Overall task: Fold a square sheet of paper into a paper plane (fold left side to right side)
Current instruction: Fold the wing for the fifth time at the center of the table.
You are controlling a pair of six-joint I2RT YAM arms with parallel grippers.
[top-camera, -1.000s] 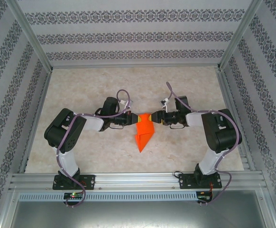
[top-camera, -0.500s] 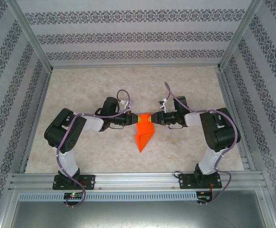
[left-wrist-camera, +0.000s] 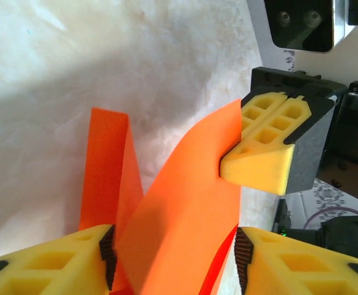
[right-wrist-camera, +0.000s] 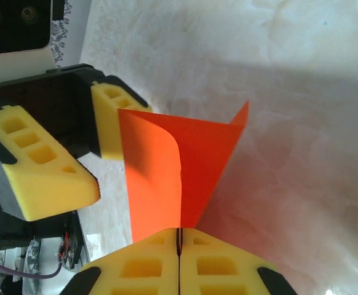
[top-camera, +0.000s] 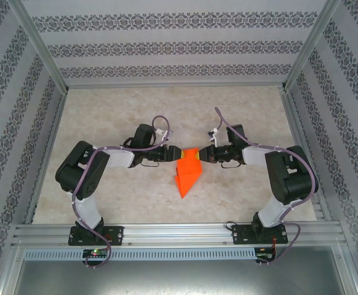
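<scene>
The orange sheet of paper (top-camera: 187,177) is a pointed wedge on the table, tip toward the near edge. Its top end is lifted between the two grippers. My right gripper (top-camera: 199,155) is shut on the raised paper edge; in the right wrist view its fingers (right-wrist-camera: 179,236) close flat on the thin orange flap (right-wrist-camera: 160,178). My left gripper (top-camera: 178,155) faces it from the left and stands open. In the left wrist view the curved paper (left-wrist-camera: 185,215) passes through the wide gap of the left gripper (left-wrist-camera: 176,252), and the right gripper (left-wrist-camera: 262,153) pinches the paper's far corner.
The pale marbled table (top-camera: 105,117) stretches back to patterned walls (top-camera: 179,46). Aluminium rails (top-camera: 179,233) run along the near edge, with both arm bases bolted there. Upright frame posts (top-camera: 40,46) stand at the back corners.
The right gripper has closed on the paper's top edge. The gap between the grippers is slightly wider and the paper's top looks smaller.
</scene>
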